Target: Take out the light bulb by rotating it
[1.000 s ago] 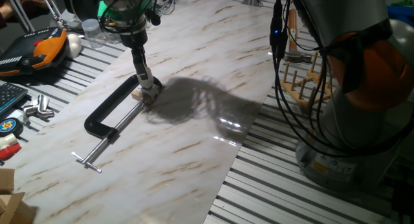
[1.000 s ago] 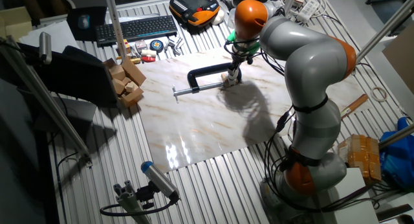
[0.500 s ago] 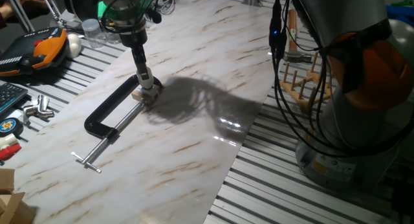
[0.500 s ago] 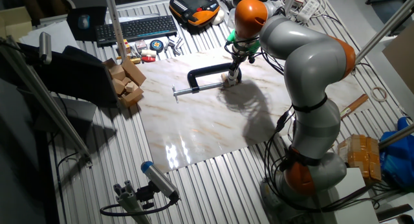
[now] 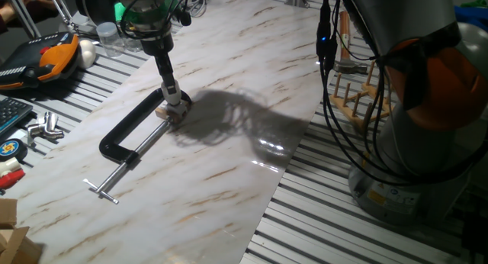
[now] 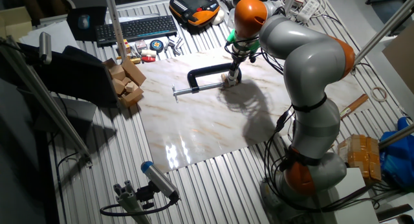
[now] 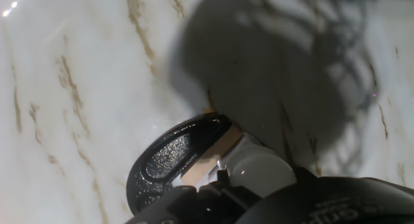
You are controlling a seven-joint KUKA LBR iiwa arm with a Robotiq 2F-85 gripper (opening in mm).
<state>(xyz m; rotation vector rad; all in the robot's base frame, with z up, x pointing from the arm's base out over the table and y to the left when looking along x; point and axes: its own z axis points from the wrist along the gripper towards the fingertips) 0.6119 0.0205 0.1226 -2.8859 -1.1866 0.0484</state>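
The light bulb (image 7: 259, 169) shows in the hand view as a frosted white globe sitting in a tan wooden block (image 7: 210, 156). The black C-clamp (image 5: 128, 136) grips that block (image 5: 165, 114) sideways on the marble board, and its round pad (image 7: 169, 164) presses the block's side. My gripper (image 5: 176, 101) points straight down onto the block and partly covers the bulb in both fixed views. The dark fingers (image 7: 194, 202) sit close around the globe, shut on it. From the other side the gripper (image 6: 231, 78) stands at the clamp's jaw end (image 6: 204, 74).
The marble board (image 5: 229, 165) lies on a slatted table. An orange-black pendant (image 5: 47, 56), a white egg-like thing (image 5: 88, 52) and a plastic cup (image 5: 109, 37) sit at the far left. A wooden peg rack (image 5: 357, 88) stands right. A keyboard (image 6: 136, 28) and wooden blocks (image 6: 127, 81) lie beyond.
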